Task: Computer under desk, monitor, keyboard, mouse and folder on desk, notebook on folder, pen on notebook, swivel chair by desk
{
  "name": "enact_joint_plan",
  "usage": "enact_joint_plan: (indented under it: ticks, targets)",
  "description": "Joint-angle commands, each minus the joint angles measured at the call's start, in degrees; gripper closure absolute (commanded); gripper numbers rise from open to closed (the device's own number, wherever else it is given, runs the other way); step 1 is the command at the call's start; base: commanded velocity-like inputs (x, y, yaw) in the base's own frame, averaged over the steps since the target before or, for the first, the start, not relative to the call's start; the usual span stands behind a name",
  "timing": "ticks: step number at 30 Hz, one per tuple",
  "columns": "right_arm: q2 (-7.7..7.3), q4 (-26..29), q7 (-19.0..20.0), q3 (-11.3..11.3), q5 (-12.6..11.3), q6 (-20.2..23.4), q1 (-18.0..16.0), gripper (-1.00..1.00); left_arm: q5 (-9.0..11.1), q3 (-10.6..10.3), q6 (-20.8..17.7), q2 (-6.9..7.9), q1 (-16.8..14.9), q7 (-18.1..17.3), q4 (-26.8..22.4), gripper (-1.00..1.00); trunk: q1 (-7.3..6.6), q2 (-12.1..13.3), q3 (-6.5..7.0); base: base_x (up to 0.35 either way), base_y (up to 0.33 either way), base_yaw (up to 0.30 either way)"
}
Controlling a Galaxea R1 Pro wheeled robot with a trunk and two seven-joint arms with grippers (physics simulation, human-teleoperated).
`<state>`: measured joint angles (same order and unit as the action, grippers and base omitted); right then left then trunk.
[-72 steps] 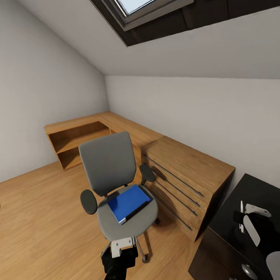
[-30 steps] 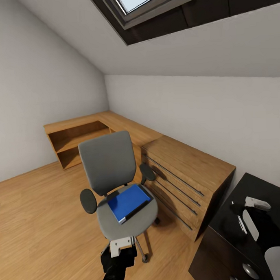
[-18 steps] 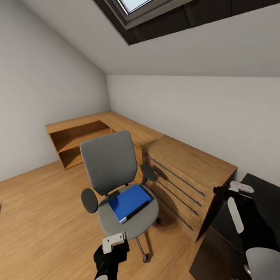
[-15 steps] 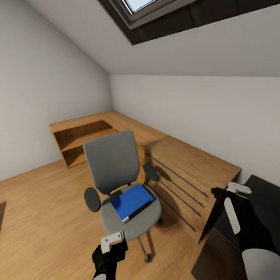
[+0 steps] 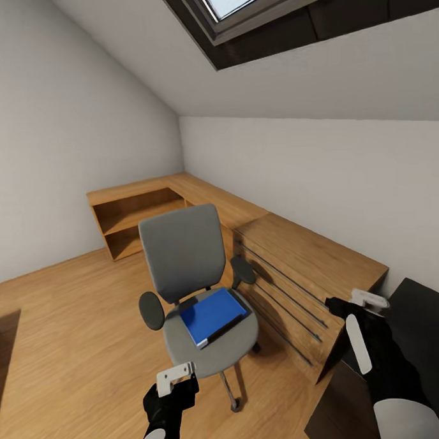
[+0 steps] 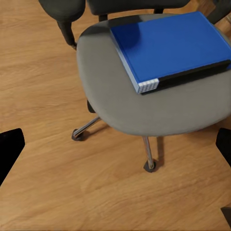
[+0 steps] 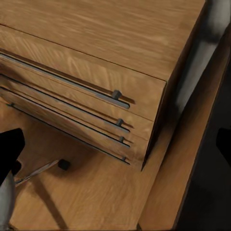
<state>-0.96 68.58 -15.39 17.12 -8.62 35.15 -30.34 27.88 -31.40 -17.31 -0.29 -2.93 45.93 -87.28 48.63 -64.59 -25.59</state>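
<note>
both grippers are empty now, left gripper (image 5: 176,379) hanging open short of the chair (image 5: 196,291) where the folder (image 5: 213,315) lies on the seat, right gripper (image 5: 359,306) open too, swung off the desk (image 5: 428,312) toward the wooden chest (image 5: 304,267), so the folder pickup looks next.

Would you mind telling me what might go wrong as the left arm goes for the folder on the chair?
The swivel chair stands on casters, so a push could roll it away. The folder lies flat on the seat, offering little edge to grasp. The left gripper is short of the seat.
</note>
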Motion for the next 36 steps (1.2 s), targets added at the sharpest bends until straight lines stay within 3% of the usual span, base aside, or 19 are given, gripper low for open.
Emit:
enact_joint_plan:
  ticks: [1, 4, 5, 9, 32, 36]
  targets:
    - [0.28, 0.36, -0.48, -0.04, -0.54, 0.2, -0.02, -1.0, 0.24, -0.07, -0.27, 0.01, -0.05, 0.38, -0.08, -1.0, 0.0, -0.04, -0.06, 0.0, 0.0, 0.0]
    - [1.05, 1.56, -0.5, -0.05, -0.49, 0.24, 0.03, -1.0, 0.24, -0.02, -0.27, 0.02, -0.05, 0.38, -0.08, -1.0, 0.0, -0.04, -0.06, 0.0, 0.0, 0.0]
    - [2.46, 2.36, -0.69, -0.06, -0.33, 0.13, 0.09, -1.0, 0.21, -0.09, -0.27, -0.03, -0.05, 0.38, -0.08, -1.0, 0.0, -0.04, -0.06, 0.0, 0.0, 0.202]
    - [3.12, 2.6, -0.78, -0.07, -0.09, 0.02, 0.37, -1.0, 0.16, -0.07, -0.27, -0.05, -0.05, 0.38, -0.08, -1.0, 0.0, -0.04, -0.06, 0.0, 0.0, 0.253]
    - [3.22, 2.24, -0.44, -3.17, -0.08, -0.37, 1.39, -1.0, 0.07, -0.5, -0.24, -0.02, -0.05, 0.28, 0.03, -1.0, 0.0, -0.04, -0.06, 0.027, 0.026, 0.287]
    - [3.19, 1.37, -0.3, -5.58, -0.08, -0.55, 1.41, -1.0, 0.07, -0.18, 0.25, 0.05, -0.05, 0.36, -0.05, -1.0, 0.0, -0.04, -0.06, 0.216, 0.208, 0.288]
